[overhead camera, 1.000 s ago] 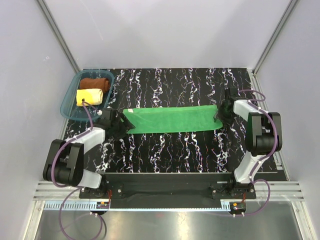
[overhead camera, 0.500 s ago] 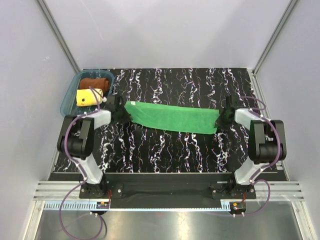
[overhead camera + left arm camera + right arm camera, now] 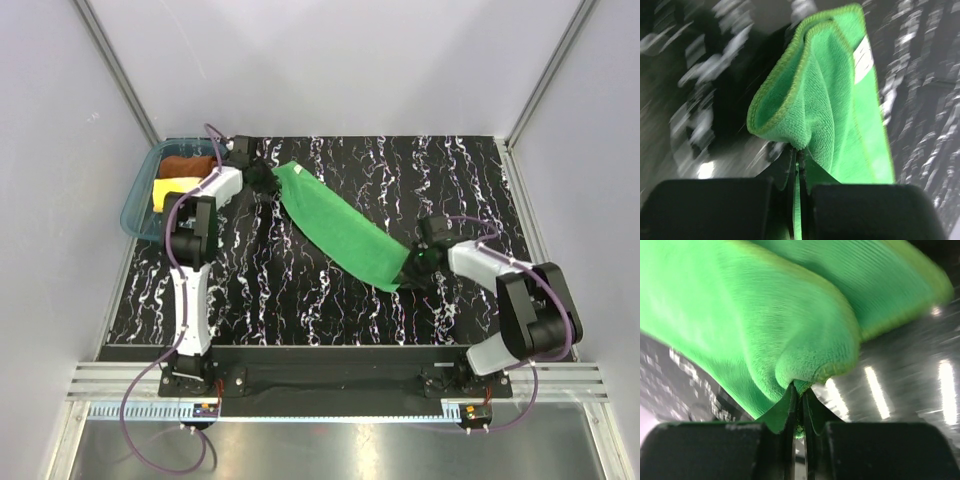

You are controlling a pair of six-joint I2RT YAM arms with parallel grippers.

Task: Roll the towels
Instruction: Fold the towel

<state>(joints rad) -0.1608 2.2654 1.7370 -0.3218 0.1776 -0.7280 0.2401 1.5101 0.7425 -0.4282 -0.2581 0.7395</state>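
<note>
Since a moment ago the green towel (image 3: 340, 228) has swung from lying nearly straight across the table to a steep diagonal. My left gripper (image 3: 262, 178) has carried one end to the far left, just beside the teal tray (image 3: 135, 205). My right gripper (image 3: 412, 268) has drawn the other end toward the near edge.

Both pairs of my jaws are pinched almost fully together, each with only a thin fold of the green cloth between the fingers. In the left wrist view the towel bunches above my fingertips in a doubled fold with a stitched hem, and a white tag (image 3: 862, 57) shows on its edge. In the right wrist view the plush pile bulges over my jaws and fills most of the picture.

Between the grippers the towel stretches as a long, folded strip. I cannot tell whether its middle touches the surface. The rust-brown towel (image 3: 185, 165) and the pale yellow towel (image 3: 172, 190) sit rolled side by side in the tray.

The table (image 3: 400, 170) is black with white marbled streaks, and pale grey walls (image 3: 330, 60) enclose it.
</note>
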